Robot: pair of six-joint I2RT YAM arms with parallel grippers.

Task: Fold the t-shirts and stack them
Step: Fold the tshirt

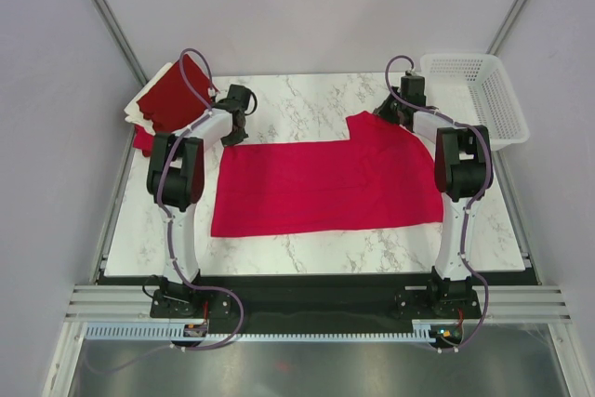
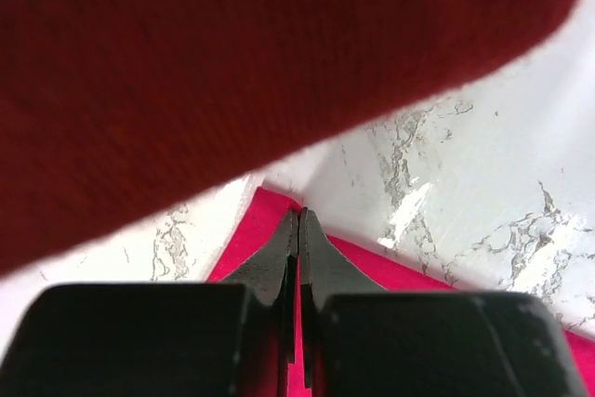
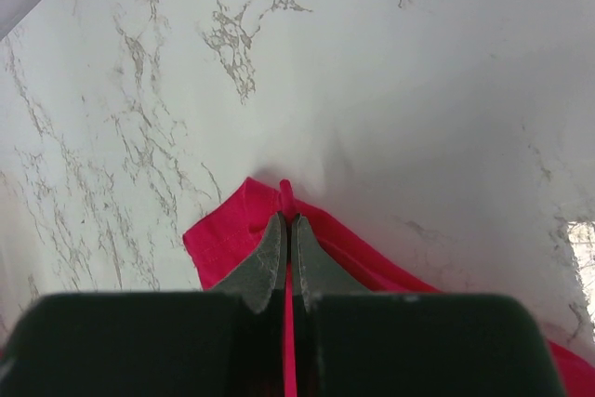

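A bright crimson t-shirt [image 1: 325, 183] lies spread flat on the marble table [image 1: 307, 99]. My left gripper [image 1: 232, 139] is at the shirt's far left corner. In the left wrist view its jaws [image 2: 299, 213] are shut on that corner [image 2: 270, 230], with a red strip showing between them. My right gripper [image 1: 386, 113] is at the far right sleeve. In the right wrist view it [image 3: 285, 218] is shut on a pinched fold of the crimson fabric [image 3: 228, 239]. A pile of other t-shirts, dark red [image 1: 172, 99] over cream [image 1: 138, 111], sits at the back left.
A white lattice basket [image 1: 509, 99] stands at the back right corner, just beyond the right arm. The dark red shirt [image 2: 232, 72] of the pile fills the top of the left wrist view, close to the left gripper. Grey walls enclose the table.
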